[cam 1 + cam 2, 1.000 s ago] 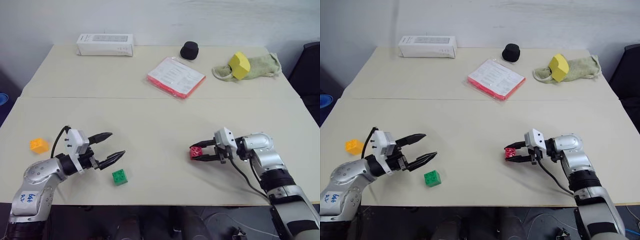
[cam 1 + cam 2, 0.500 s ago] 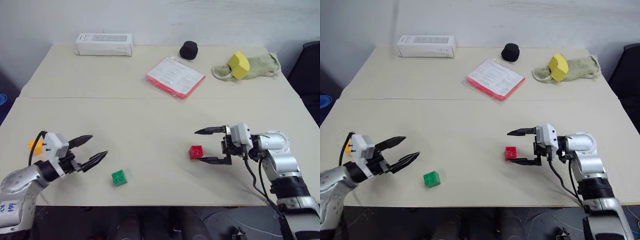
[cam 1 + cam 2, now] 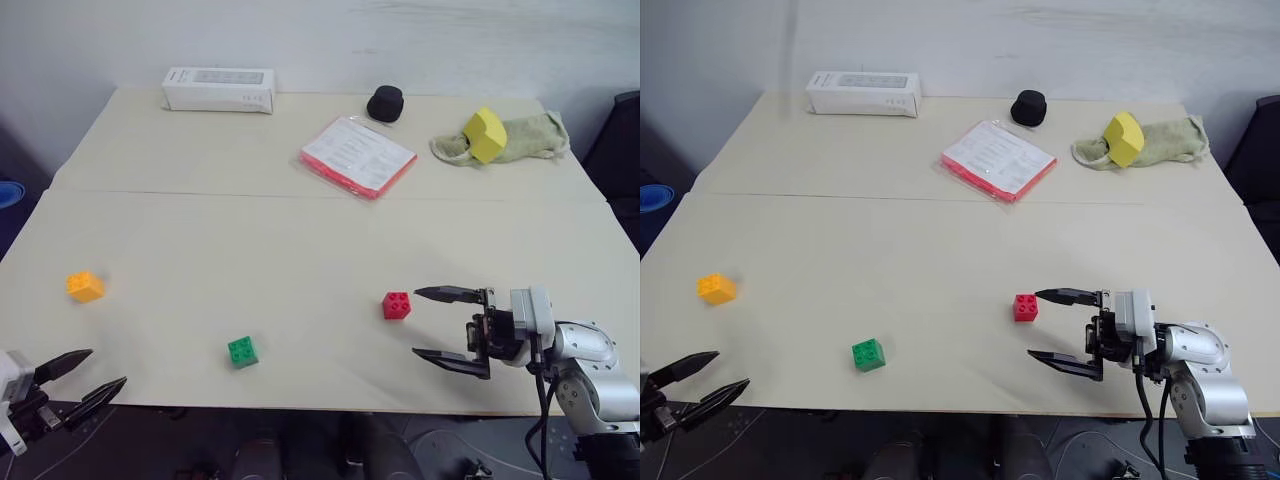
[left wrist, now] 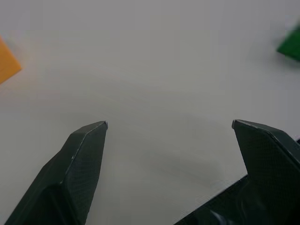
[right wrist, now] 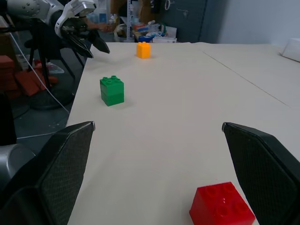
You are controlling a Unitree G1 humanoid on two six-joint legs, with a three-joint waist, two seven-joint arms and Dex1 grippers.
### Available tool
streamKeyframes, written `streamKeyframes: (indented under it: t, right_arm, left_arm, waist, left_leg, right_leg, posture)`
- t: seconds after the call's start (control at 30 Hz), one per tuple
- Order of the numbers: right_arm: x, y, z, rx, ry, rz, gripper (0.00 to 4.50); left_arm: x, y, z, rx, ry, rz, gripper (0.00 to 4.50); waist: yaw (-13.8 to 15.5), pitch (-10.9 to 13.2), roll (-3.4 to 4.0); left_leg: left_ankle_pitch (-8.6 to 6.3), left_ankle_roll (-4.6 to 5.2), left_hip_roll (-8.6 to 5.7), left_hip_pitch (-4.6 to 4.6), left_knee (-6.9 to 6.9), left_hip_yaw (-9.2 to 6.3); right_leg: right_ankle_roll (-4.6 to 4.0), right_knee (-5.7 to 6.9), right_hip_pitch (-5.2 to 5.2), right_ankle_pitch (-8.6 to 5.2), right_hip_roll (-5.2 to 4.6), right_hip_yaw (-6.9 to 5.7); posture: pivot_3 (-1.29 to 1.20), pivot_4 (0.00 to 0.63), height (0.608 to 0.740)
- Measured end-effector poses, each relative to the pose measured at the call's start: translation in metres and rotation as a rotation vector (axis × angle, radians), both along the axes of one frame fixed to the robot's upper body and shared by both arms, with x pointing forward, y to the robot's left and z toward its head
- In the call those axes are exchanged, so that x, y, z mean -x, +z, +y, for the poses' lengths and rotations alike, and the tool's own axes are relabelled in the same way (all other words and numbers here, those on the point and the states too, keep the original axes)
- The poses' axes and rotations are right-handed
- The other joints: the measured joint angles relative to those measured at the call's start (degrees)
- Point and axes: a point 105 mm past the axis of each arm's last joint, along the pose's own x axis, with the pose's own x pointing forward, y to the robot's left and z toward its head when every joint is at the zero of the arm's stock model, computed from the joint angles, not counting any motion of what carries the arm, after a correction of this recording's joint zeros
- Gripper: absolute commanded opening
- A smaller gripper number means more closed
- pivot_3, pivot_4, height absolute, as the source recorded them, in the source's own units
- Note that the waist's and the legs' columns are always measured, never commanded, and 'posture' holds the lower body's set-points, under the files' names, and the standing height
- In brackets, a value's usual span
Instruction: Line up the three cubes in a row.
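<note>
Red cube [image 3: 396,305] at nine o'clock of the right gripper [image 3: 445,325]'s wide fingers: light, rigid; pinch its flat sides.

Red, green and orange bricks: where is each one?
red brick [image 3: 396,305], left eye view, studded top.
green brick [image 3: 242,352], left eye view, its top.
orange brick [image 3: 716,289], right eye view, its top.

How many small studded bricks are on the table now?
3: the orange-yellow brick near the left edge, the green brick near the front edge, and the red brick beside the open right gripper.
</note>
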Motion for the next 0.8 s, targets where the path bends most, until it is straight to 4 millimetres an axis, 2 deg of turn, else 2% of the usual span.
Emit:
streamKeyframes:
  t: [0.07,0.17,0.27,0.4,0.5,0.6,0.77,0.8]
  right_arm:
    - [0.003,0.001,0.003,0.014,0.035,-0.025,4.46]
    - [0.010,0.001,0.008,0.054,0.100,-0.078,4.46]
    - [0.010,0.001,0.009,0.064,0.103,-0.088,4.46]
    - [0.007,0.001,0.010,0.071,0.081,-0.098,4.46]
    - [0.006,0.001,0.010,0.068,0.061,-0.095,4.50]
    - [0.005,0.000,0.009,0.065,0.038,-0.092,4.50]
    - [0.006,-0.002,0.004,0.072,-0.016,-0.088,4.50]
    - [0.008,-0.003,0.002,0.079,-0.028,-0.091,4.50]
  left_arm:
    - [-0.010,0.007,-0.030,0.009,-0.159,-0.010,4.50]
    - [-0.012,0.007,-0.070,0.022,-0.369,0.019,4.50]
    - [-0.017,0.002,-0.097,0.018,-0.501,0.015,4.50]
    - [-0.039,-0.009,-0.114,0.005,-0.529,-0.029,4.50]
    - [-0.046,-0.023,-0.121,-0.008,-0.549,-0.018,3.93]
    - [-0.050,-0.029,-0.120,-0.051,-0.554,-0.024,2.98]
    - [-0.057,-0.026,-0.120,-0.050,-0.553,-0.071,1.45]
    - [-0.059,-0.024,-0.123,-0.036,-0.568,-0.076,1.45]
  waist:
    - [0.3,0.0,0.01]
    - [0.1,0.0,0.03]
    - [-0.4,0.0,0.09]
    - [-0.7,0.0,0.10]
    - [-1.0,0.0,0.09]
    - [-1.2,0.0,0.10]
    - [-1.0,0.0,0.10]
    - [-1.0,0.0,0.09]
  left_leg:
    - [0.06,0.13,0.01,-0.02,-0.03,0.00]
    - [0.03,0.11,0.04,-0.02,-0.11,0.03]
    - [0.03,0.09,0.06,0.00,-0.10,0.07]
    - [0.13,0.07,0.04,0.03,0.02,0.06]
    - [0.15,0.08,0.03,0.05,0.02,0.06]
    - [0.15,0.06,0.04,0.05,-0.03,0.06]
    - [0.15,0.09,0.02,0.03,0.03,0.05]
    - [0.15,0.09,0.02,0.03,0.03,0.05]
  right_leg:
    - [0.01,-0.02,0.00,0.00,0.00,0.01]
    - [0.00,-0.04,-0.03,-0.01,0.04,0.02]
    - [-0.01,-0.02,-0.02,-0.01,0.09,0.03]
    - [0.01,0.14,0.00,0.00,0.11,0.02]
    - [0.02,0.18,0.01,0.01,0.11,0.03]
    - [0.02,0.17,-0.02,0.01,0.11,0.03]
    - [0.03,0.17,0.01,0.02,0.06,0.02]
    - [0.03,0.18,0.01,0.02,0.07,0.02]
  posture:
    - [0.00,0.150,0.740]
    - [0.00,0.150,0.740]
    - [0.00,0.150,0.740]
    - [0.00,0.150,0.740]
    - [0.00,0.150,0.740]
    - [0.00,0.150,0.740]
    - [0.00,0.150,0.740]
    - [0.00,0.150,0.740]
